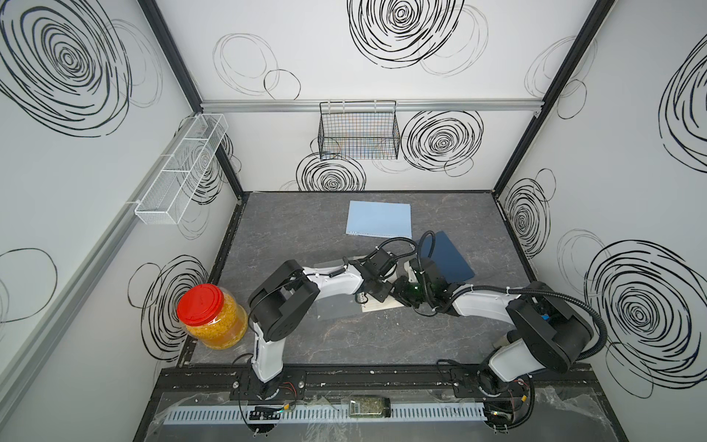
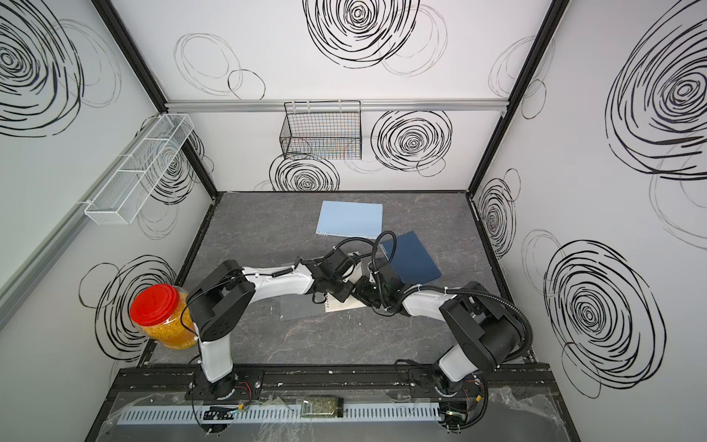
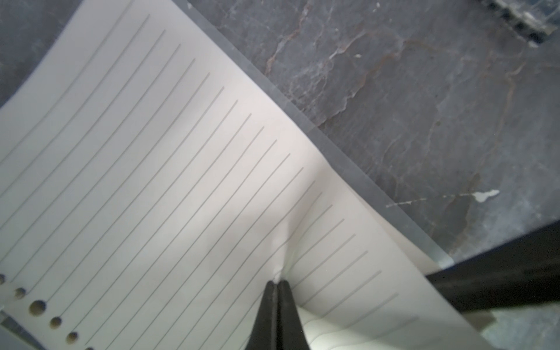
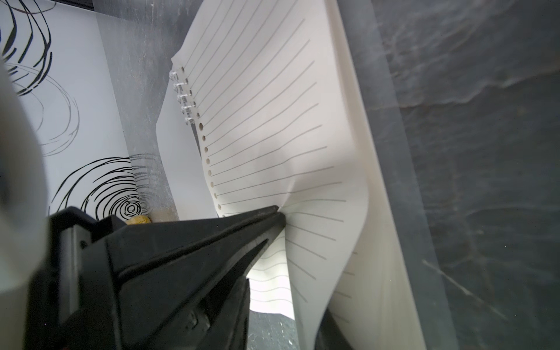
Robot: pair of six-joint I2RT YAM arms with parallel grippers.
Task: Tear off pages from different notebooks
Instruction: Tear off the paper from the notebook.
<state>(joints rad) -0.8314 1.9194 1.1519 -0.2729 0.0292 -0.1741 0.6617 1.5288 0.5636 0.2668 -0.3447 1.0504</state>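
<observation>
Three notebooks lie on the dark table. The light-blue one (image 1: 378, 219) is at the back and the navy one (image 1: 453, 256) is to its right. The clear-covered one (image 1: 382, 306) lies under both grippers, its clear cover (image 1: 333, 306) flipped open to the left. My left gripper (image 3: 277, 282) is shut, pinching a crease in the top lined page (image 3: 151, 181) and lifting it. That page (image 4: 272, 121) still hangs on the upper binding rings (image 4: 181, 97). My right gripper (image 4: 285, 333) has its fingers (image 4: 239, 318) apart, with the lifted page's lower part between them.
A red-lidded jar (image 1: 212, 317) of yellow grains stands at the table's left edge beside the left arm. A black wire basket (image 1: 359, 130) hangs on the back wall and a white mesh shelf (image 1: 180, 172) on the left wall. A small jar (image 1: 369, 407) lies on the front rail.
</observation>
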